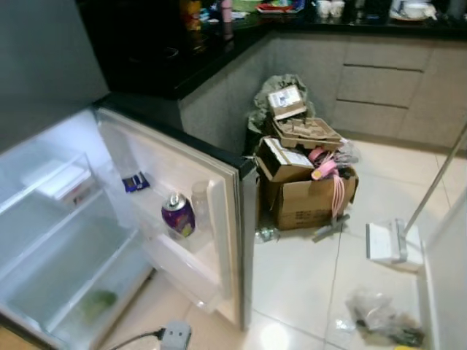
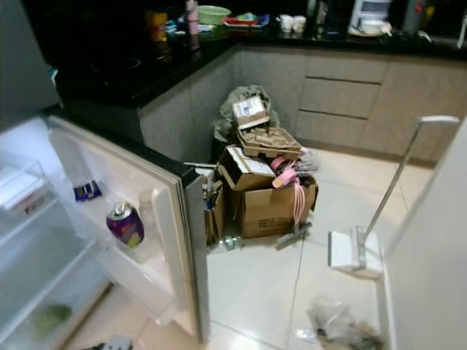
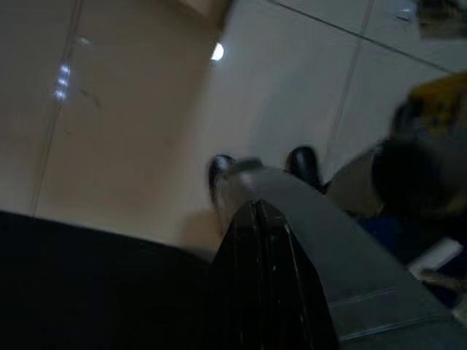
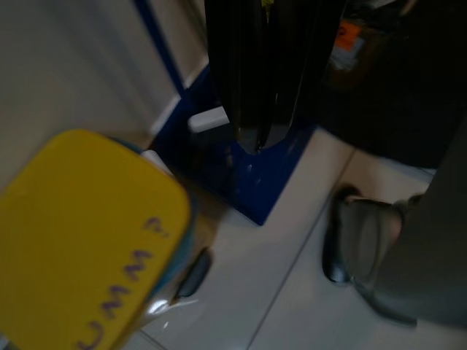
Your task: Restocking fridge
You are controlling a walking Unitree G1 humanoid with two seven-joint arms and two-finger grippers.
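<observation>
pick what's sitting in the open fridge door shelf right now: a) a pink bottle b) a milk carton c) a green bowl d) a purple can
d, a purple can stands upright in the door shelf of the open fridge, next to a clear cup.

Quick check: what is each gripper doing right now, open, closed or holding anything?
Left gripper: closed, holding nothing, hanging idle above the floor.
Right gripper: closed, holding nothing, hanging idle.
</observation>
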